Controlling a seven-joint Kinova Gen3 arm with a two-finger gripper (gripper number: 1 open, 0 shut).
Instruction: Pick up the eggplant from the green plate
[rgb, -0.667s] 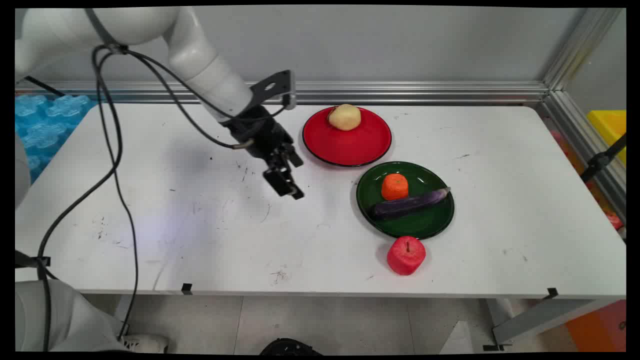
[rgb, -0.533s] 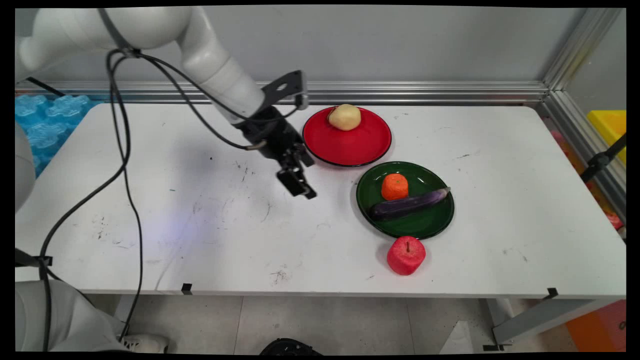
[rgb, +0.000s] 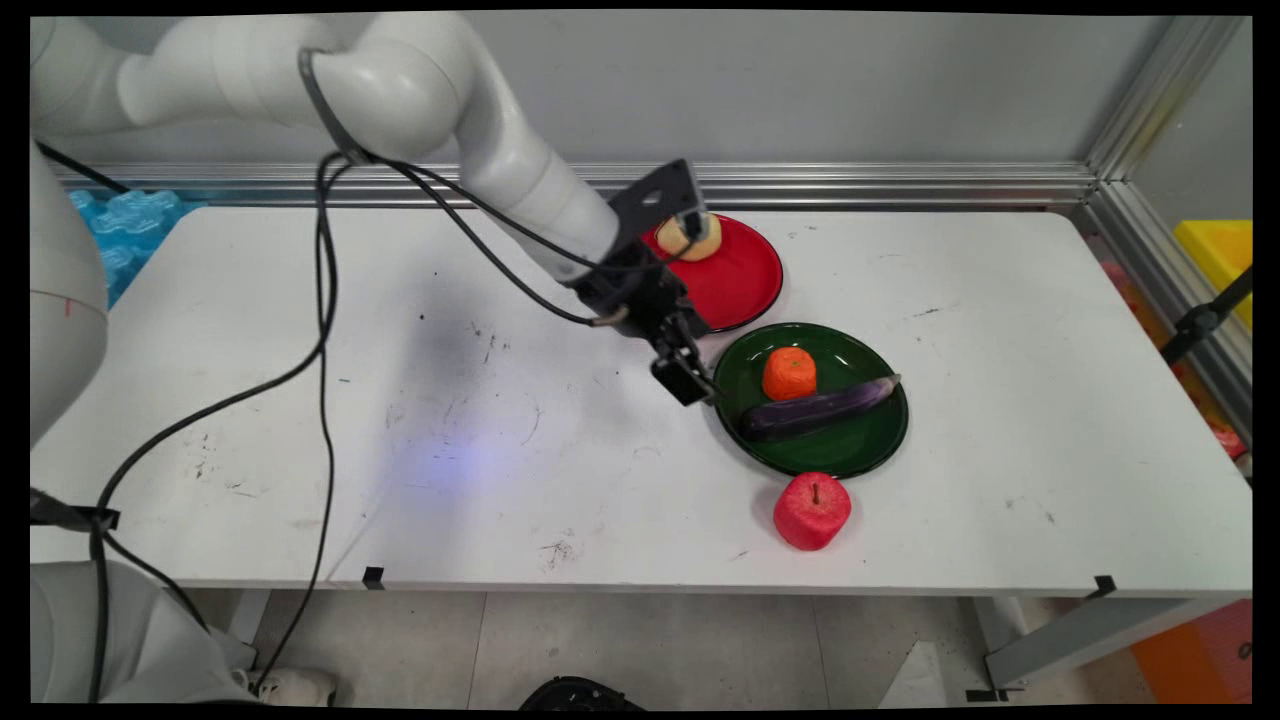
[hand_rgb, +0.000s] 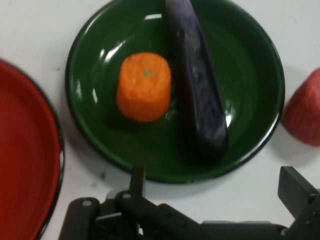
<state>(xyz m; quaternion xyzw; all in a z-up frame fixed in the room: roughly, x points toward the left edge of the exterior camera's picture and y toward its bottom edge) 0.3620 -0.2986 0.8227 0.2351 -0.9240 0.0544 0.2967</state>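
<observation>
The white bench (rgb: 300, 420) carries everything, with broad bare surface on its left half and along its right end. Near the back sits a red plate (rgb: 745, 275), partly hidden by the arm, with a pale yellow potato (rgb: 700, 240) on its far side. Just in front of it, almost rim to rim, lies a green plate (rgb: 860, 450) (hand_rgb: 250, 55). An eggplant (rgb: 815, 410) (hand_rgb: 200, 90) lies across the green plate, its long axis running left to right in the main view and tilted slightly away, with the stem end pointing right toward the plate's far-right rim. An orange (rgb: 789, 373) (hand_rgb: 144, 86) stands just beside it on the far side. A red apple (rgb: 812, 511) (hand_rgb: 305, 112) rests on the bench just beside the green plate's near rim. The claw (rgb: 690, 380) (hand_rgb: 215, 200) hangs at the green plate's left rim, its fingers spread wide and holding nothing.
</observation>
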